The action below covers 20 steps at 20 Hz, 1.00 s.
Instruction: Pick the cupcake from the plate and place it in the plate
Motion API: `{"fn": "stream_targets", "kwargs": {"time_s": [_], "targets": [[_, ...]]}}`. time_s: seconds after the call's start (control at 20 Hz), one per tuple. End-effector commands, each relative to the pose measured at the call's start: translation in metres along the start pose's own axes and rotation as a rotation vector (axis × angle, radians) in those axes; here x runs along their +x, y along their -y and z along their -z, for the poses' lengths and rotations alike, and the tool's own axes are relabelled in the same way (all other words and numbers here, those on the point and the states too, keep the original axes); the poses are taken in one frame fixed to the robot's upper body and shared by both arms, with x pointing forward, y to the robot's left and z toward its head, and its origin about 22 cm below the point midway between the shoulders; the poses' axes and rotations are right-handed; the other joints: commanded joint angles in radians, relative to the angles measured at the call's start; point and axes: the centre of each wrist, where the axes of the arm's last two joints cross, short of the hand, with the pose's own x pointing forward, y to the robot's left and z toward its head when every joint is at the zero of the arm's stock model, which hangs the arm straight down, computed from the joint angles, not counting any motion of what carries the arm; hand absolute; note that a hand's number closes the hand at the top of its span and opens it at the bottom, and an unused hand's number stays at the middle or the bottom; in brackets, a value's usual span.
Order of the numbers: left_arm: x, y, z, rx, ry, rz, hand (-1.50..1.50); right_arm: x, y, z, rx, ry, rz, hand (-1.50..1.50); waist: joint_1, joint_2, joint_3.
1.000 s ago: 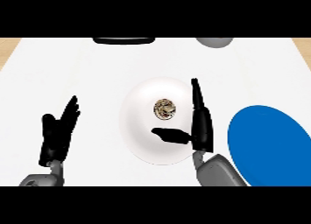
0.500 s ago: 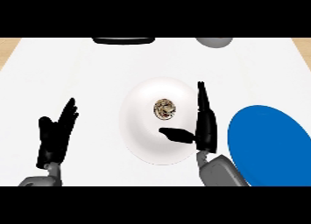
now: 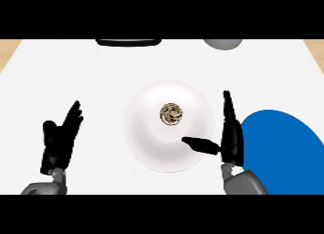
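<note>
A small brown-and-cream cupcake sits in the middle of a white plate at the counter's centre. A blue plate lies to the right, partly cut by the view's edge. My right hand stands open between the two plates, fingers straight and pointing away, thumb stretched left over the white plate's near part. It is apart from the cupcake, to its right and nearer me. My left hand rests open at the left, fingers up, well away from the white plate.
A flat black object and a grey rounded object lie at the counter's far edge. Wooden floor shows past the counter's left and right sides.
My right hand has shifted slightly right toward the blue plate. The cupcake and my left hand have not moved.
</note>
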Motion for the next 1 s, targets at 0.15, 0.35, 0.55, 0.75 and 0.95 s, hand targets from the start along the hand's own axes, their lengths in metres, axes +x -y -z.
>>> {"fn": "stream_targets", "kwargs": {"time_s": [0.15, 0.35, 0.55, 0.75, 0.95], "targets": [[-0.002, -0.016, -0.001, -0.009, -0.007, -0.009, 0.00, -0.037, 0.024, -0.007, -0.045, -0.019, -0.024, -1.50, 0.000, 0.000, 0.000], [0.002, -0.001, 0.008, 0.014, -0.012, 0.009, 0.00, -0.038, 0.030, -0.021, -0.083, 0.000, -0.003, -1.50, -0.002, 0.000, 0.000], [-0.012, 0.008, -0.018, 0.017, -0.009, 0.011, 0.00, -0.041, 0.054, -0.003, -0.146, -0.015, 0.003, -1.50, 0.001, -0.001, 0.000], [-0.019, 0.008, -0.011, 0.007, -0.006, 0.007, 0.00, -0.058, 0.054, -0.022, -0.171, -0.056, -0.016, -1.50, -0.001, 0.000, 0.000], [-0.004, 0.008, -0.003, 0.007, -0.014, -0.003, 0.00, -0.071, 0.066, -0.018, -0.183, -0.063, -0.042, -1.50, 0.000, 0.000, 0.000]]}}
